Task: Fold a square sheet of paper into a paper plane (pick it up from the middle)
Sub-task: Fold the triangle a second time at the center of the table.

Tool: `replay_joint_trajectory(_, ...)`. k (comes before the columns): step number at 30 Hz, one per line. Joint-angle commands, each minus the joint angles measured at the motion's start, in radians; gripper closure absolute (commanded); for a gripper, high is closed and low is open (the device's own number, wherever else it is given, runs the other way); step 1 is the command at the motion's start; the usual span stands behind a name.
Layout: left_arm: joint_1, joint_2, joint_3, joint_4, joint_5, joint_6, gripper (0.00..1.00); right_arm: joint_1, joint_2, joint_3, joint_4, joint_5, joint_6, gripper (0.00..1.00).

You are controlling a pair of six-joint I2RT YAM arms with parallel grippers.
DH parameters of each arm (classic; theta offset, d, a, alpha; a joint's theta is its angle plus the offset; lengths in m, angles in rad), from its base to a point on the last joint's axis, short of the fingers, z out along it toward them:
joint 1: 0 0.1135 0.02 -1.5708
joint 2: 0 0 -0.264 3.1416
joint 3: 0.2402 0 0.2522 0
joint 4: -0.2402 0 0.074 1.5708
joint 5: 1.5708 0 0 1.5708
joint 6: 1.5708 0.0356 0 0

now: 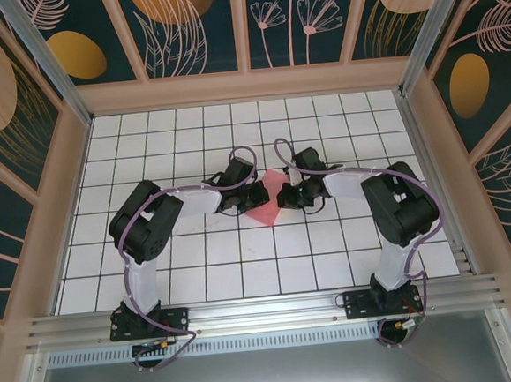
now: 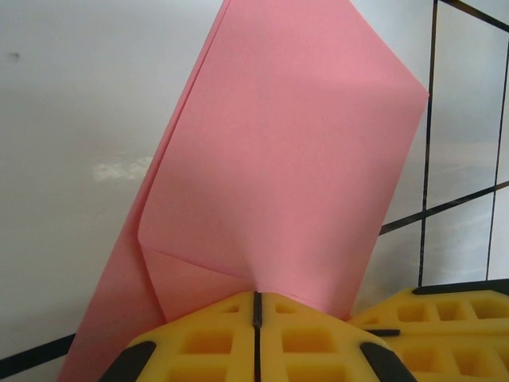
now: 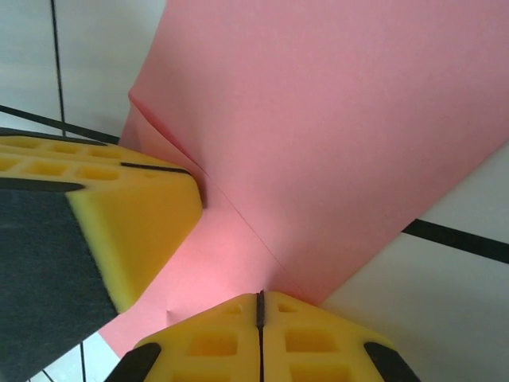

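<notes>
The square sheet of paper (image 1: 264,211) is pink-red and folded into layers, lying on the middle of the table between both grippers. My left gripper (image 1: 258,196) grips it from the left. In the left wrist view, its yellow fingers meet at the paper's lower edge, so the left gripper (image 2: 257,301) is shut on the sheet (image 2: 294,159), which shows a diagonal crease. My right gripper (image 1: 284,196) comes in from the right. Its jaws also meet on the paper (image 3: 334,119), with the right gripper (image 3: 259,301) shut. The two grippers are almost touching.
The white grid table (image 1: 198,249) is fenced by wooden-framed patterned walls (image 1: 243,33) at the back and sides. An aluminium rail (image 1: 265,310) carrying both arm bases runs along the near edge. Both arms bend inward toward the centre.
</notes>
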Motion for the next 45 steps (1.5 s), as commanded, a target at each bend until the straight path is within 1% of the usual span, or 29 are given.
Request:
replay_joint_trajectory(1, 0.000, 0.025, -0.057, -0.039, -0.055, -0.028, 0.91, 0.005, -0.094, 0.017, -0.018, -0.007, 0.012, 0.92)
replay_joint_trajectory(3, -0.001, 0.025, -0.069, -0.029, -0.056, -0.035, 0.91, 0.021, -0.141, -0.010, -0.002, 0.005, 0.048, 0.92)
replay_joint_trajectory(6, 0.000, 0.027, -0.078, -0.020, -0.054, -0.044, 0.91, 0.058, -0.219, -0.077, 0.031, 0.080, 0.119, 0.92)
replay_joint_trajectory(7, 0.000, 0.027, -0.080, -0.017, -0.054, -0.045, 0.91, 0.090, -0.240, -0.099, 0.040, 0.099, 0.142, 0.92)
replay_joint_trajectory(9, -0.001, 0.028, -0.083, -0.012, -0.053, -0.047, 0.91, 0.124, -0.260, -0.126, 0.056, 0.107, 0.180, 0.92)
replay_joint_trajectory(13, -0.001, 0.029, -0.086, -0.009, -0.053, -0.051, 0.91, 0.180, -0.246, -0.155, 0.095, 0.112, 0.230, 0.93)
replay_joint_trajectory(16, -0.001, 0.029, -0.088, -0.006, -0.049, -0.055, 0.91, 0.200, -0.211, -0.149, 0.111, 0.111, 0.238, 0.93)
replay_joint_trajectory(28, -0.001, 0.033, -0.096, 0.010, -0.038, -0.063, 0.91, 0.201, -0.111, -0.089, 0.109, 0.127, 0.204, 0.94)
replay_joint_trajectory(45, 0.000, 0.035, -0.099, 0.008, -0.045, -0.069, 0.91, 0.201, -0.055, -0.098, 0.056, 0.141, 0.170, 0.94)
